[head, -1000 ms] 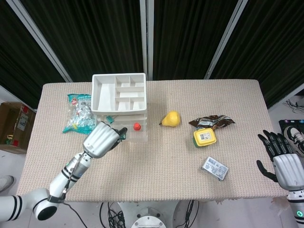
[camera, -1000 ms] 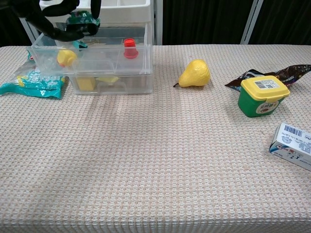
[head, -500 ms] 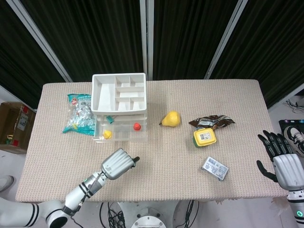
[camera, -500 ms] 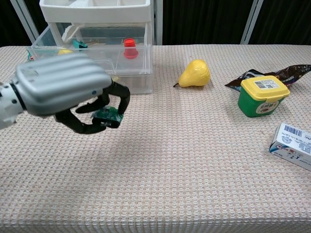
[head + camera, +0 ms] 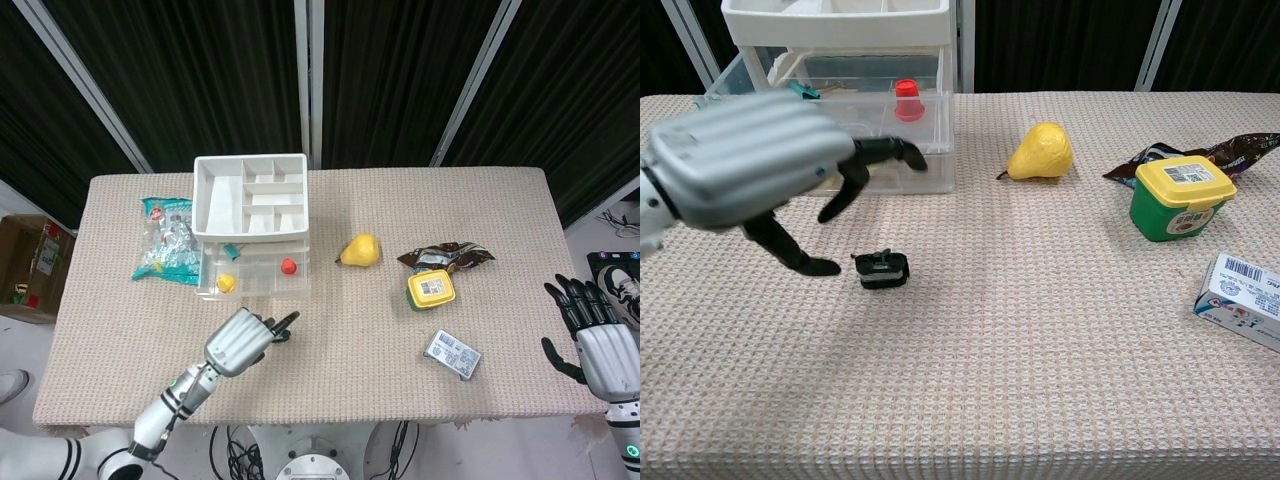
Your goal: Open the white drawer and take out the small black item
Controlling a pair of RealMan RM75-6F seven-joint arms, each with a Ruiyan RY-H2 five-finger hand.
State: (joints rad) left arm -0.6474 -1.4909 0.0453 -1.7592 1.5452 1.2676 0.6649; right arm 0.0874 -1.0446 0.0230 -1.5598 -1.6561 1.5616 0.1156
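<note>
The small black item lies on the table mat in front of the drawer unit, seen in the chest view; the head view hides it under my left hand. My left hand hovers just above and left of it with fingers spread, holding nothing. The white drawer unit stands at the back left with its clear drawer pulled out; a red piece and a yellow piece remain inside. My right hand hangs open beyond the table's right edge.
A yellow pear sits mid-table. To its right are a brown wrapper, a green jar with a yellow lid and a white box. A snack bag lies left of the drawer unit.
My left hand brought the black item from the drawer to the table front, then let it go; its fingers have spread and the item rests on the mat. The right hand stayed put.
</note>
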